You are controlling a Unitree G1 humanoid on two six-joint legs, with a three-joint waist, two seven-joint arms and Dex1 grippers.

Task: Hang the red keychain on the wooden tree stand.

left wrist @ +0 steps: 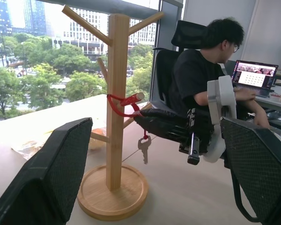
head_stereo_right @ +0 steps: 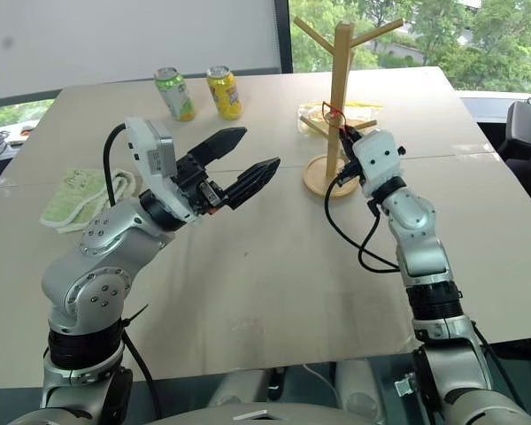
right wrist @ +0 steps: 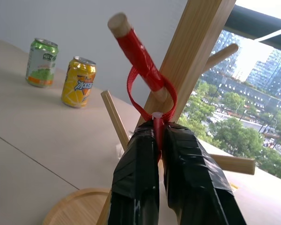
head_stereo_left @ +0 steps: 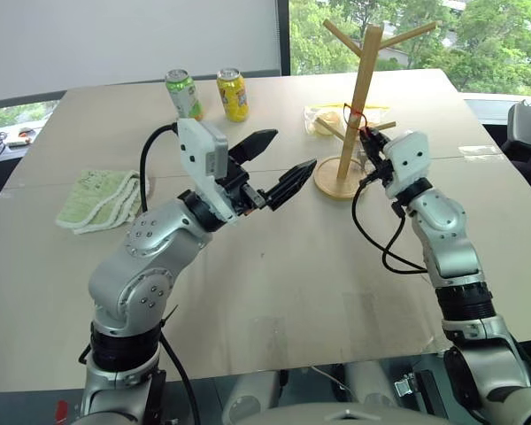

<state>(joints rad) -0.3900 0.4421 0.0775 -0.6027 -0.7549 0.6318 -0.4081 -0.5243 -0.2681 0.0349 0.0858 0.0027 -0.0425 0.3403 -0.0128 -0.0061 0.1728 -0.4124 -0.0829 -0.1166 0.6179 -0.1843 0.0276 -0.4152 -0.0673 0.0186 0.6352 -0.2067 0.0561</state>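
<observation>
The wooden tree stand (head_stereo_left: 365, 97) rises from its round base (head_stereo_left: 336, 184) at the far middle-right of the table. The red keychain (right wrist: 143, 91) is looped over a red-wrapped lower peg (right wrist: 133, 44) close to the pole. Its small key (left wrist: 144, 149) hangs below. My right gripper (right wrist: 159, 133) is beside the pole, shut on the strap's end just under the peg. My left gripper (head_stereo_left: 294, 149) hovers above the table to the left of the stand, open, nothing between its fingers.
A green can (head_stereo_left: 184, 94) and a yellow can (head_stereo_left: 234, 94) stand at the back. A folded green-white cloth (head_stereo_left: 102, 199) lies at the left. A clear bag (head_stereo_left: 323, 122) sits behind the stand. A person (left wrist: 201, 70) sits at a laptop beyond the table.
</observation>
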